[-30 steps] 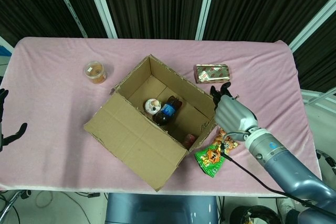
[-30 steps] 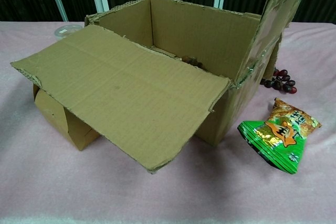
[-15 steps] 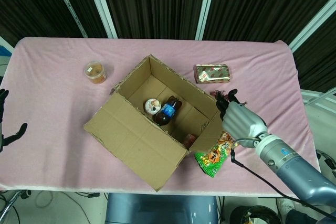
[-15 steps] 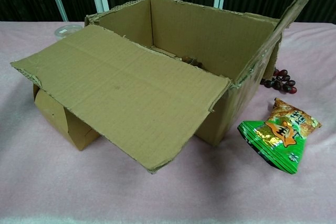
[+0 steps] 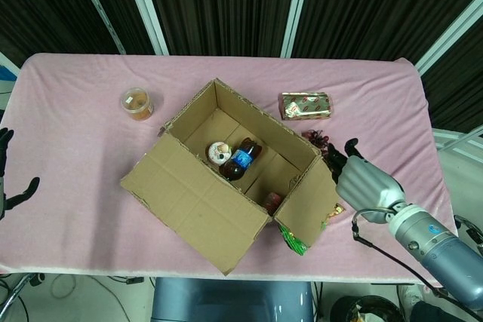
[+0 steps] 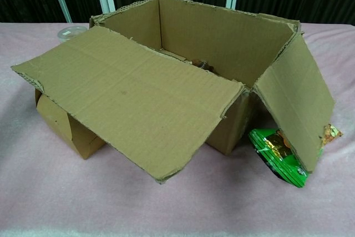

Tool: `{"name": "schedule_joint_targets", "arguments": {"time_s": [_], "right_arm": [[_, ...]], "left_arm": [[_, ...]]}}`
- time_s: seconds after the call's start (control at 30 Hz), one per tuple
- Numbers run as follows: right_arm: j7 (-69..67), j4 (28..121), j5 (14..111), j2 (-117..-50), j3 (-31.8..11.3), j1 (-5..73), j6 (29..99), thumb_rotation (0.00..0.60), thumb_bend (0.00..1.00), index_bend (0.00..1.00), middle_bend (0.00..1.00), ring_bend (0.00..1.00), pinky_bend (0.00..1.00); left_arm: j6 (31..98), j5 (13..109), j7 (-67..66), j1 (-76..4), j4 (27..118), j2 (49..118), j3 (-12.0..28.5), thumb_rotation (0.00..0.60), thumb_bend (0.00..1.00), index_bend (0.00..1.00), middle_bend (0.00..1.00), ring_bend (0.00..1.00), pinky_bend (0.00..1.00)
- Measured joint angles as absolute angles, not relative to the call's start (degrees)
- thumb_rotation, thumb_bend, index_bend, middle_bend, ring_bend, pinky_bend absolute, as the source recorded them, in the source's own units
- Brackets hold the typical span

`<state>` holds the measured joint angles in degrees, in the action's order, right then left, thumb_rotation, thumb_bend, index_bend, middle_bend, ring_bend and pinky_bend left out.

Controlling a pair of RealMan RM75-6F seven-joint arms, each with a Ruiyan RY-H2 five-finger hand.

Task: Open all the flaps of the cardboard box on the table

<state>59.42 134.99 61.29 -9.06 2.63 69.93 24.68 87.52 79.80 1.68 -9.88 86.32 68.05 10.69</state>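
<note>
The cardboard box [image 5: 226, 133] stands mid-table with its top uncovered. Its long front flap [image 5: 196, 213] lies folded out toward the near edge, and it fills the chest view [image 6: 127, 92]. The short right flap [image 5: 309, 205] now slopes outward and down, and in the chest view this flap [image 6: 294, 98] hangs over a green snack bag [image 6: 277, 156]. My right hand [image 5: 366, 182] sits just right of that flap, its back up, with nothing in it. Fingers spread, my left hand [image 5: 9, 179] shows at the far left edge. Neither hand appears in the chest view.
Inside the box lie a dark bottle [image 5: 241, 160] and a round packet [image 5: 219, 152]. A plastic cup [image 5: 138, 102] stands left of the box. A shiny wrapped package [image 5: 305, 105] and dark grapes [image 5: 315, 138] lie to its right. The snack bag [image 5: 293, 239] pokes out under the right flap.
The right flap swung from upright to folded outward and down over the snack bag. My right hand moved right and toward the near edge with it. The left hand stayed put.
</note>
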Motion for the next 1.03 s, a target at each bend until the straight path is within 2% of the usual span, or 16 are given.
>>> {"name": "schedule_joint_targets", "arguments": {"time_s": [0.2,0.4,0.5,0.73,0.87,1.03], "right_arm": [[53.98,134.99,67.11,-10.08,2.65,61.71,31.21,0.6,0.2,0.18,0.09,0.01,0.22],[51.16,134.37,68.65,-15.86,4.14,51.81,46.57,0.6,0.2,0.02,0.04,0.0,0.22],[49.02,132.35,69.07,-22.25,4.75,45.59,56.42,0.6,0.2,0.0,0.0,0.0,0.22],[36.74,121.24,71.84,-42.84,4.93,29.99,78.53,0.6,0.2,0.0,0.0,0.0,0.22],[26.25,113.01,74.62,-50.87,4.67,23.38,86.55,0.6,0.2,0.0,0.0,0.0,0.22],[16.07,101.05,79.94,-59.74,4.67,16.92,92.29,0.6,0.21,0.0,0.0,0.0,0.22]], "left_arm": [[88.01,80.55,1.29,-9.82,86.19,68.15,10.42,0.6,0.23,0.0,0.04,0.0,0.01],[88.48,81.44,0.77,-9.59,86.6,68.11,9.9,0.6,0.22,0.0,0.01,0.0,0.01],[88.55,82.0,-0.16,-9.43,87.14,67.86,9.32,0.6,0.2,0.0,0.0,0.0,0.0],[88.6,82.42,-2.63,-8.63,90.78,66.12,8.24,0.6,0.19,0.0,0.0,0.0,0.0],[90.22,83.98,-4.91,-7.44,91.3,65.31,7.0,0.6,0.19,0.0,0.0,0.0,0.0],[92.84,85.37,-5.97,-5.71,88.84,65.78,5.83,0.6,0.19,0.0,0.0,0.0,0.0]]}}
